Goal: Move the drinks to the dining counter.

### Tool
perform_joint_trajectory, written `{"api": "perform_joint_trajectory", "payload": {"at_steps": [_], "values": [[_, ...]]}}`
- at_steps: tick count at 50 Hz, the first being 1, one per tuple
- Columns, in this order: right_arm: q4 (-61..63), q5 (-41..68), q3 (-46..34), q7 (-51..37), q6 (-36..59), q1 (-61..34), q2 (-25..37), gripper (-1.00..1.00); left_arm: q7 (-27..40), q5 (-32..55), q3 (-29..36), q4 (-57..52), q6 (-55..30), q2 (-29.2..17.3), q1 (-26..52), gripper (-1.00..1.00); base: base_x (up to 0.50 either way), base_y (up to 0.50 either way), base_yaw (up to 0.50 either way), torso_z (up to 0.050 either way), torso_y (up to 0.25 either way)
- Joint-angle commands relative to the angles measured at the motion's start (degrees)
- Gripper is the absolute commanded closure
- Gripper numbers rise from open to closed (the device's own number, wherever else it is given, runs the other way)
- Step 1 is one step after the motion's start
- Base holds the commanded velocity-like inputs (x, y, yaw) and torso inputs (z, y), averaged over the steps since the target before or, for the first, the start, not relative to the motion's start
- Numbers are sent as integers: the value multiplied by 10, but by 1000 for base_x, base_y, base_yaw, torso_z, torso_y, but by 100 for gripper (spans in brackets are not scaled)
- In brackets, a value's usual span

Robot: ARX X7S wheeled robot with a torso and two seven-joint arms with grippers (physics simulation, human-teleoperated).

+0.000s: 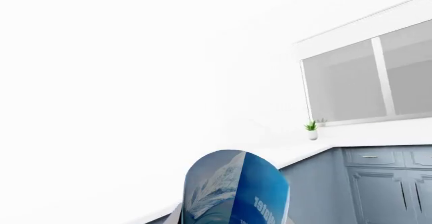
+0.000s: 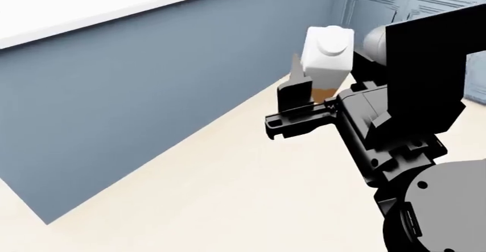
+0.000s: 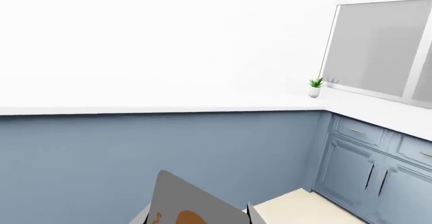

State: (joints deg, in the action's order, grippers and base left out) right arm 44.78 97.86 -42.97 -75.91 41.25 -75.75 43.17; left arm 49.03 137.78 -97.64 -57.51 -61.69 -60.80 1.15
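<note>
Carton (image 2: 327, 58) sits upright, clamped in the right gripper (image 2: 300, 95) beside the dining counter (image 2: 114, 7). Bottle (image 1: 233, 191) shows at the bottom of the left wrist view; whether that gripper grips it, I cannot tell.

The carton (image 2: 327, 56) is white with a tan-orange base, the bottle (image 1: 233, 191) label blue with seemingly snowy peaks, the counter (image 2: 144, 87) panel slate-blue.

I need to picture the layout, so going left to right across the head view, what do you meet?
dining counter with its slate-blue side panel → cream floor → right end effector → white carton that it holds → black right arm.
</note>
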Motion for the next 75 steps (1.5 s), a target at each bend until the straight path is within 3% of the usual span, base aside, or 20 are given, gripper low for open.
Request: {"api": "perform_joint_trajectory", "payload": {"at_steps": [1,54,75], "values": [[0,-6,4,-4,8,-6,1,100,6,-2,0,4,1,-1,8,100,-290,296,457,0,10],[3,-8,4,5,0,-3,3,100,14,4,14,4,-8,1,25,100,-335,250,446,0,2],[4,-7,3,4,-2,-1,5,100,18,8,16,5,-11,2,31,100,-446,225,219,0,2]]}}
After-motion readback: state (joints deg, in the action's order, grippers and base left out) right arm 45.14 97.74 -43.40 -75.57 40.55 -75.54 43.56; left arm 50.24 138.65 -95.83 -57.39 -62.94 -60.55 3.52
